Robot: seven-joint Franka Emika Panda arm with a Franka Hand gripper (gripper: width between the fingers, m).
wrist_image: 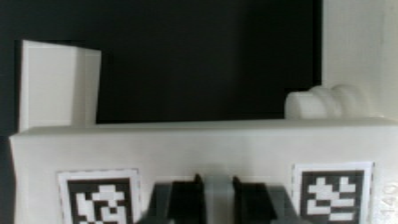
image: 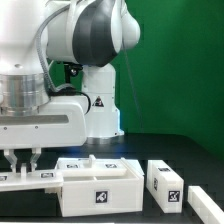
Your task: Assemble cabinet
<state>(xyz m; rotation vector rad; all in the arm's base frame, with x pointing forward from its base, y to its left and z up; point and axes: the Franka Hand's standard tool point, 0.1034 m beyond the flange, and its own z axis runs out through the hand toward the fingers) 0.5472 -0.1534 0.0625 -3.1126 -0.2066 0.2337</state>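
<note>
We reckon the cabinet (image: 100, 186) light, stiff and slick, best pinched by a thin wall; our gripper (wrist_image: 199, 198), at the exterior view's left, is closed.

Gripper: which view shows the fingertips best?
Wrist view: the gripper shows two dark fingers nearly together against a tagged white panel. The exterior view shows the gripper low over white parts, gap unreadable.

A robotics laboratory is indicated by a robot arm (image: 95, 35), a green backdrop (image: 175, 80), a black table (image: 190, 152) and tagged cabinet parts (image: 100, 185).
</note>
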